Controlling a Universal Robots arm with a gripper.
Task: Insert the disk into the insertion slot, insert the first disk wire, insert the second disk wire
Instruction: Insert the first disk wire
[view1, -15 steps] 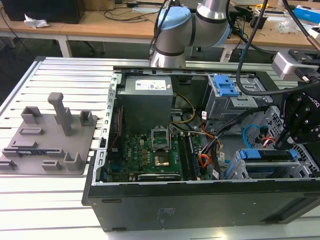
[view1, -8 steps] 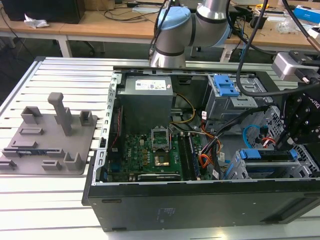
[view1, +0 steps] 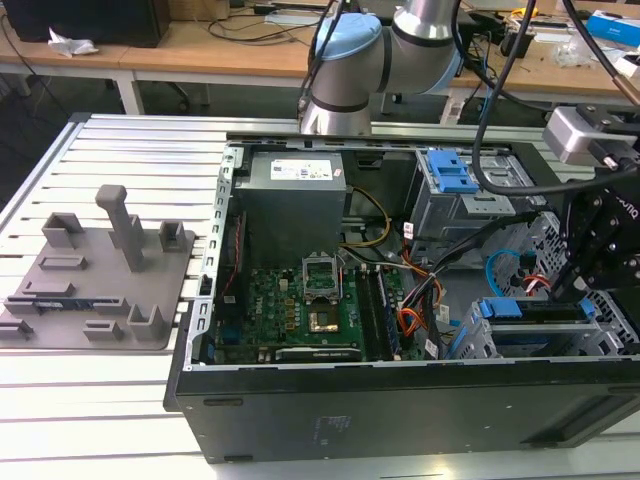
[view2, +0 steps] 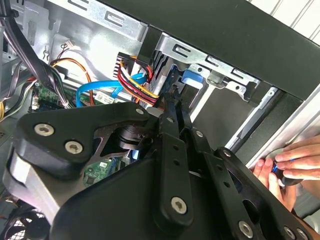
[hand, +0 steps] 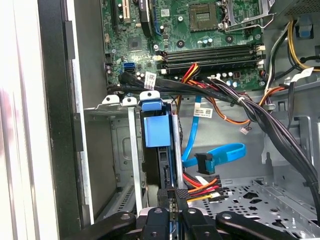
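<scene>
First wrist view shows the claw with its fingers together, holding the near end of the disk; the disk stands on edge inside the insertion slot; its long axis runs from the claw toward the motherboard, blue carrier end leading.

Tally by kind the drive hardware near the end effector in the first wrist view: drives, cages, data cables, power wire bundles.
Silver hard drive in blue plastic carrier frame: 1
Low grey perforated metal drive cage: 1
Light blue flat data cable: 1
Red, orange and yellow power wire bundle: 1
Total: 4
</scene>
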